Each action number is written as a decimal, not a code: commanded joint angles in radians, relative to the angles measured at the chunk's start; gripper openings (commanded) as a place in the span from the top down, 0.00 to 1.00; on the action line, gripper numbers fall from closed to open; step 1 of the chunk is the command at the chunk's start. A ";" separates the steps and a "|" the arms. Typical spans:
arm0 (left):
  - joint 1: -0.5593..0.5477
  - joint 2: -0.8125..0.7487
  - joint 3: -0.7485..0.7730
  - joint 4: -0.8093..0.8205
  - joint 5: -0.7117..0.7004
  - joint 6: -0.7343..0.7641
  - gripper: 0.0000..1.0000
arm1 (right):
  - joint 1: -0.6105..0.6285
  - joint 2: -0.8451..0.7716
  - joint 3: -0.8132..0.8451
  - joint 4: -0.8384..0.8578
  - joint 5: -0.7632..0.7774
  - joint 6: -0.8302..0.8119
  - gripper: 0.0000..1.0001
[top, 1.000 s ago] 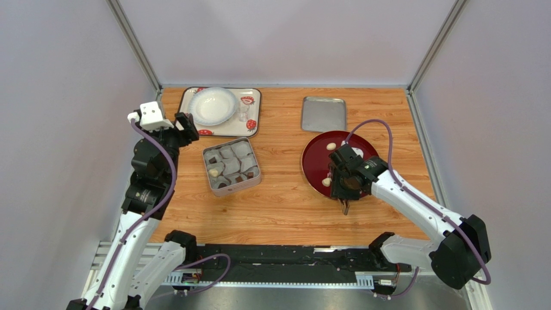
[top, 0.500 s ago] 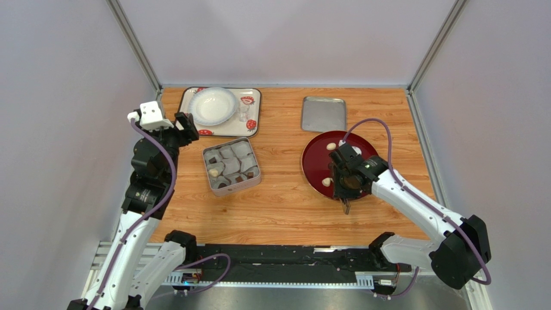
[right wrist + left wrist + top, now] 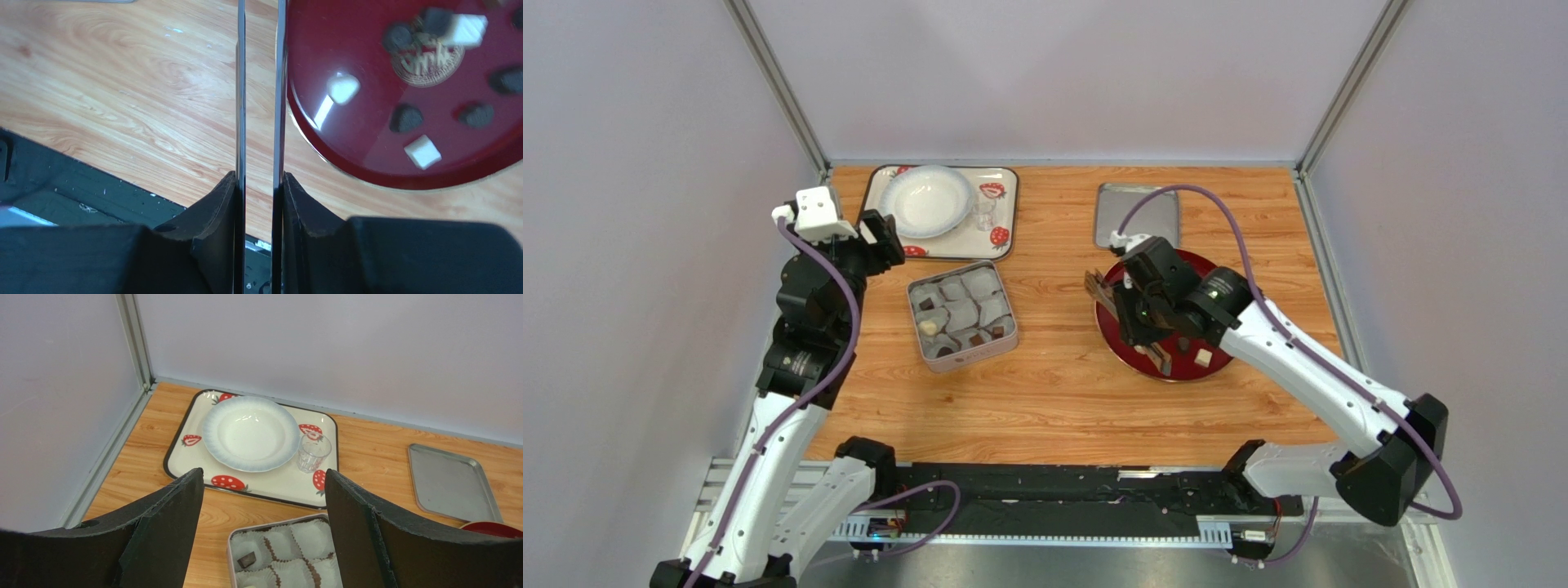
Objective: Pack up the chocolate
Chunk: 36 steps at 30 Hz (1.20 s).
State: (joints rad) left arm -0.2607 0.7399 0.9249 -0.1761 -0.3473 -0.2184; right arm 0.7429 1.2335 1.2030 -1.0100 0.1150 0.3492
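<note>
My right gripper (image 3: pixel 259 37): fingers nearly together, wood showing through the narrow slot. They hold metal tongs whose tips run out of frame, so I cannot tell whether they pinch anything. It stands over the red plate (image 3: pixel 344 153) at its tin-side rim. The loose chocolate (image 3: pixel 406 117) lies to its right on that plate, as lumps with no long axis. The tin (image 3: pixel 979 353) is well apart on the opposite side.

Bright, even, diffuse light; shadows on the bench (image 3: pixel 1063 380) are faint. The overhead view is sharp. In the right wrist view the red plate (image 3: pixel 368 153) at 2 o'clock carries a white glare streak, and its chocolate (image 3: pixel 405 117) looks smeared. The left claw (image 3: pixel 263 478) is soft-edged close up.
</note>
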 commanded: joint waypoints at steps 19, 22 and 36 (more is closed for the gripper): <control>0.008 0.000 0.037 0.013 0.016 0.010 0.20 | 0.269 0.538 0.443 0.258 -0.184 -0.151 0.78; 0.006 -0.002 0.037 0.013 0.016 0.010 0.20 | 0.277 0.577 0.449 0.271 -0.175 -0.139 0.77; 0.008 -0.010 0.037 0.015 0.016 0.013 0.20 | 0.276 0.687 0.489 0.306 -0.124 -0.118 0.70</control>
State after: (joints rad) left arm -0.2600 0.7460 0.9249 -0.1825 -0.3408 -0.2173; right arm 1.0168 1.9141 1.6310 -0.7567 -0.0307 0.2203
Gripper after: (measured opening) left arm 0.804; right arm 0.294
